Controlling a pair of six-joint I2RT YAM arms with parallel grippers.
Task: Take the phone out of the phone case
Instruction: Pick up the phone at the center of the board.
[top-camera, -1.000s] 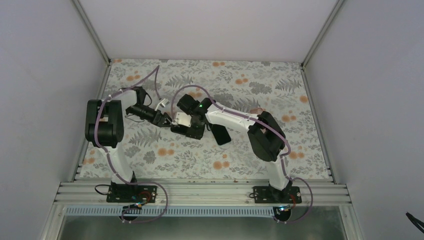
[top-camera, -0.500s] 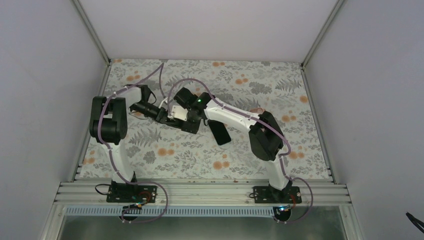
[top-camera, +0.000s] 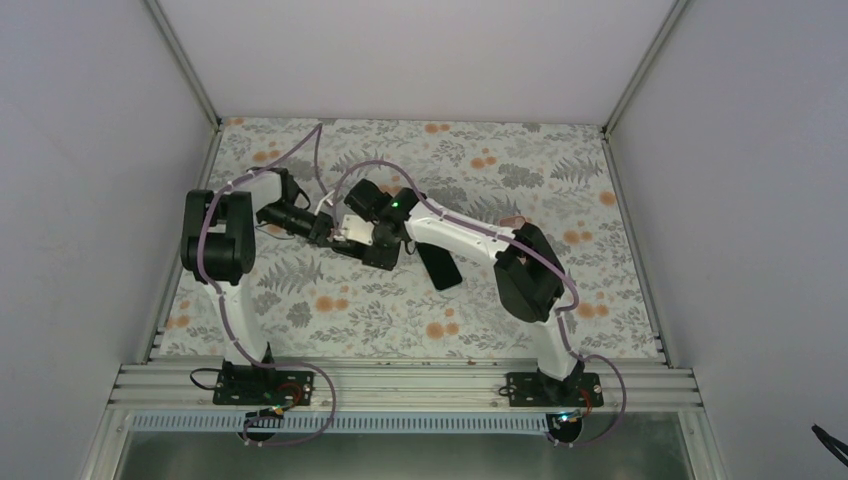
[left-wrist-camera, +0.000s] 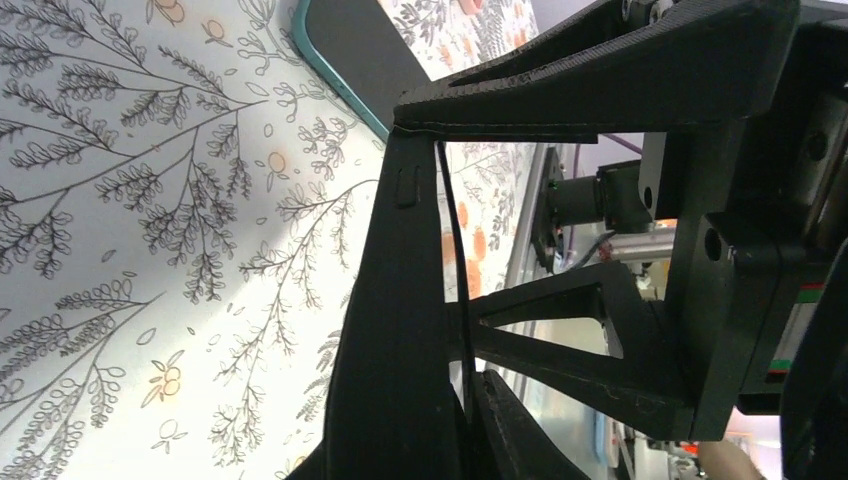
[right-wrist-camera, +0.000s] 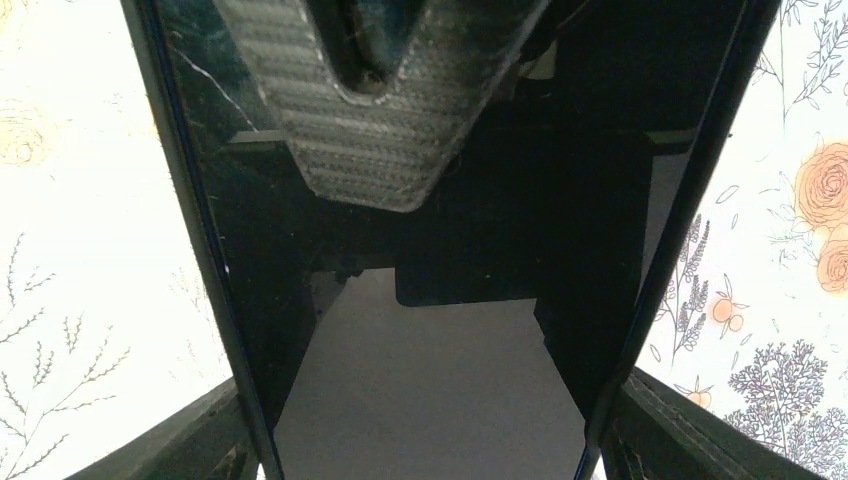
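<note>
My right gripper (right-wrist-camera: 430, 425) is shut across the width of the black phone (right-wrist-camera: 440, 380), whose glossy screen fills the right wrist view between the two fingers. In the left wrist view the phone (left-wrist-camera: 457, 250) shows edge-on as a thin dark slab, and my left gripper (left-wrist-camera: 462, 400) is shut on that thin edge. Seen from above, the left gripper (top-camera: 335, 232) and right gripper (top-camera: 368, 240) meet above the middle-left of the table. Another phone, dark with a teal rim (left-wrist-camera: 345, 60), lies flat on the table just right of them, apart from both grippers.
A floral cloth (top-camera: 330, 310) covers the table. Grey walls (top-camera: 100, 200) close in the left, right and back. The right arm's elbow (top-camera: 530, 270) stands close beside the other phone. Purple cables (top-camera: 330, 185) loop over both wrists.
The left gripper moved right to meet the right gripper and closed from wide open onto the phone's edge. The right gripper shifted slightly left and back, still holding the phone.
</note>
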